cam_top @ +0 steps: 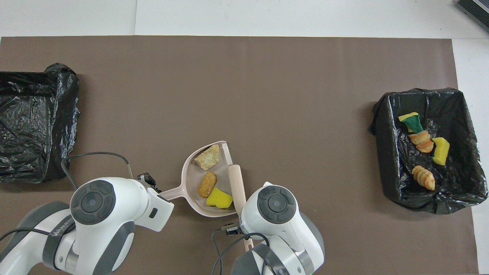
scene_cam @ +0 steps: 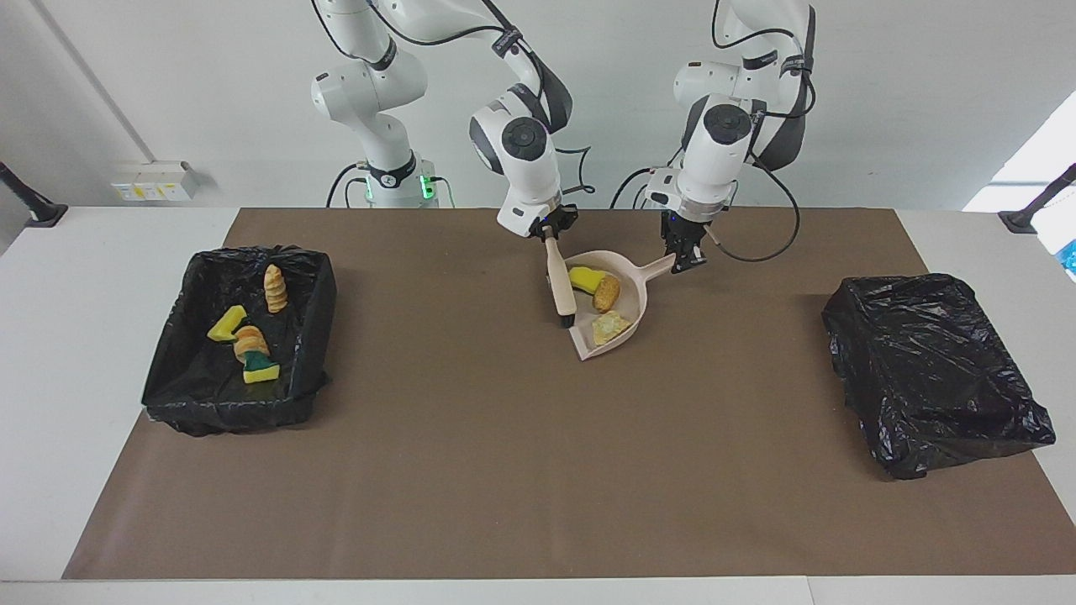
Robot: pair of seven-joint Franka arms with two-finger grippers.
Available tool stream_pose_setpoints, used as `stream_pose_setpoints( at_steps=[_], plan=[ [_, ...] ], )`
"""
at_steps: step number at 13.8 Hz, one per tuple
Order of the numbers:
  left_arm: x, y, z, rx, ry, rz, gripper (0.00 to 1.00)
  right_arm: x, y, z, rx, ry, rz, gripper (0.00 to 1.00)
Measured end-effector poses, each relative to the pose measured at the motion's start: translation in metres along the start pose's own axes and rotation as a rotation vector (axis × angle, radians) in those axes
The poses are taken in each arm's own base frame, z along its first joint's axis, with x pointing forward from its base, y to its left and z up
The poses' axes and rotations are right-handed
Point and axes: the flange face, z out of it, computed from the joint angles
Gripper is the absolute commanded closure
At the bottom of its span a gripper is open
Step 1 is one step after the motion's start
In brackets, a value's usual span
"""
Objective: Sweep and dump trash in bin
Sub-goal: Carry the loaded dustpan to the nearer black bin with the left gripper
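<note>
Right gripper (scene_cam: 548, 236) clamped on beige black-bristled hand brush (scene_cam: 558, 283) at beige plastic dustpan (scene_cam: 636, 313) mouth; left gripper (scene_cam: 685, 260) pinching dustpan handle; yellow sponge scrap (scene_cam: 582, 277) inside.

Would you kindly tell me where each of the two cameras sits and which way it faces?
Facing view: high across the table, looking at the robots; both arms show, cut off at the top, the right pincer shut on the brush, the left pincer on the dustpan handle.
Overhead view: high above the robots' end, looking steeply down; only wrists and forearms show.
Shared: the dustpan, its yellow sponge, the filled bin, half a turn apart.
</note>
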Motion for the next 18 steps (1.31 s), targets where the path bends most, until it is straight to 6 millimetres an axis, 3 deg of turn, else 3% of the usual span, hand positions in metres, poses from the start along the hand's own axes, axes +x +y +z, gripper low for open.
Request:
stream_pose_setpoints(
  at_steps=[2,7,10,12,14,18],
  plan=[
    [0.000,-0.001,-0.001,0.002,0.002,-0.002,1.00,-0.001,0.003,-0.008,-0.026,-0.036,-0.005,1.00],
    [-0.011,-0.018,-0.015,0.022,0.025,-0.046,1.00,-0.003,0.040,-0.062,-0.090,-0.023,0.028,1.00],
    [-0.021,-0.035,-0.031,0.048,0.046,-0.086,1.00,-0.008,0.041,-0.078,-0.088,0.011,0.051,1.00],
    [-0.034,-0.049,-0.047,0.064,0.059,-0.114,1.00,-0.014,0.031,-0.078,-0.089,0.027,0.085,1.00],
    [-0.051,-0.065,-0.069,0.058,0.058,-0.149,1.00,-0.027,0.009,-0.070,-0.095,0.041,0.109,1.00],
    [-0.096,-0.101,-0.114,0.075,0.069,-0.183,1.00,-0.059,-0.057,-0.025,-0.091,0.086,0.126,1.00]
  ],
)
